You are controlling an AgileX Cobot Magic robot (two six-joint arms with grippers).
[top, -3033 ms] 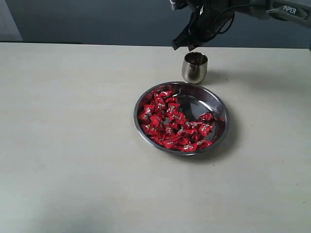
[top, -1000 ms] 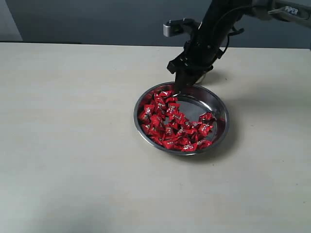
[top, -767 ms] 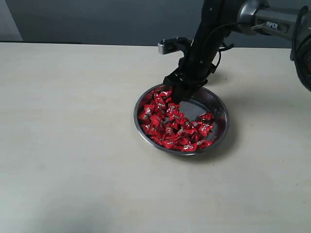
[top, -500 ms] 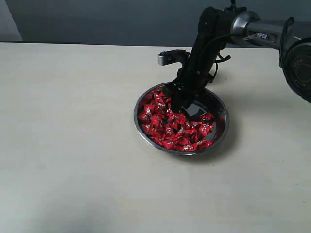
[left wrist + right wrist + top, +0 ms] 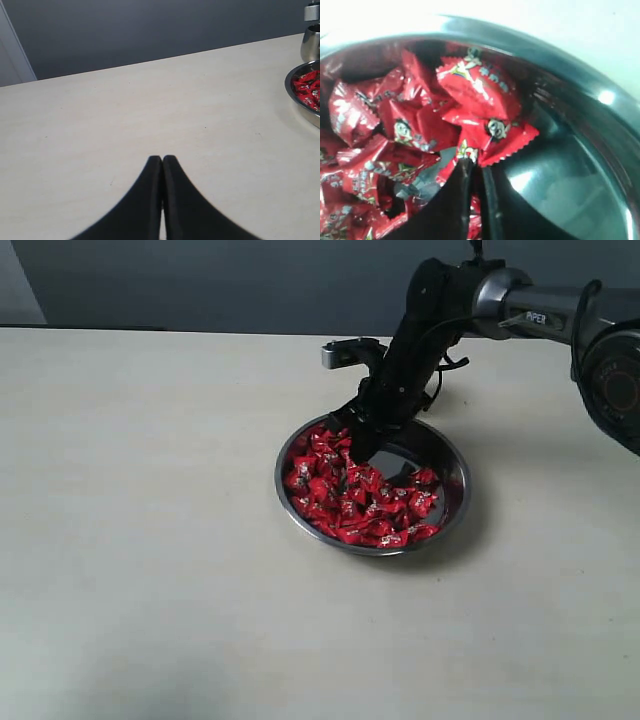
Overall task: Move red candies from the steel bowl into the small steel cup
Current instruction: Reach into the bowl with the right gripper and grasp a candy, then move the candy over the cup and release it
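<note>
The right fingers (image 5: 457, 200) are drawn almost together, with only a thin slit between the 2 black tips, and those tips sit against the crimped edge of one of the red candies (image 5: 475, 90); I cannot tell whether the wrapper is actually pinched. They are down inside the steel bowl (image 5: 455, 475), at the far side of the heap nearest the bare, mirror-like part of the floor, with wrappers crowding close on one side. The rest of the candies lie piled across the bowl's left and near portions, all within the rim. The right arm (image 5: 425, 335) slants down into the bowl from the upper right. The bowl rests on the pale bench (image 5: 150, 490), a little right of centre. The small steel cup (image 5: 311, 42) stands upright on the bench just beyond the bowl, seen at the edge of the left wrist view. Well off to the left, the left fingers (image 5: 145, 200) are pressed together, holding nothing, over bare bench.
</note>
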